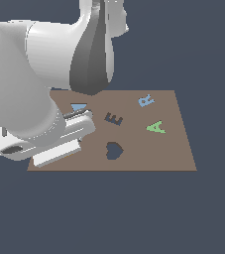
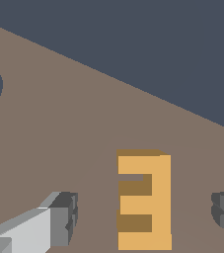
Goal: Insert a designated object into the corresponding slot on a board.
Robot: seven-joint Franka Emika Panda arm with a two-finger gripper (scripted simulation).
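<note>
Orange E (image 2: 144, 200), brown board (image 2: 59, 138), green A (image 1: 156, 127)

light blue letter R (image 1: 145, 100): landmark, lies flat | green letter A (image 1: 156, 127): near R, nearer the camera | dark heart-shaped cutout (image 1: 114, 151): well apart from R | small light blue flat piece (image 1: 78, 107): far toward exterior view's left of R, partly hidden

The white arm (image 1: 29, 84) reached down low, its wrist tilted toward the exterior view's left. The tool (image 2: 145, 217) had its jaws spread wide, with both dark fingertips (image 2: 66, 217) well apart from each other.
</note>
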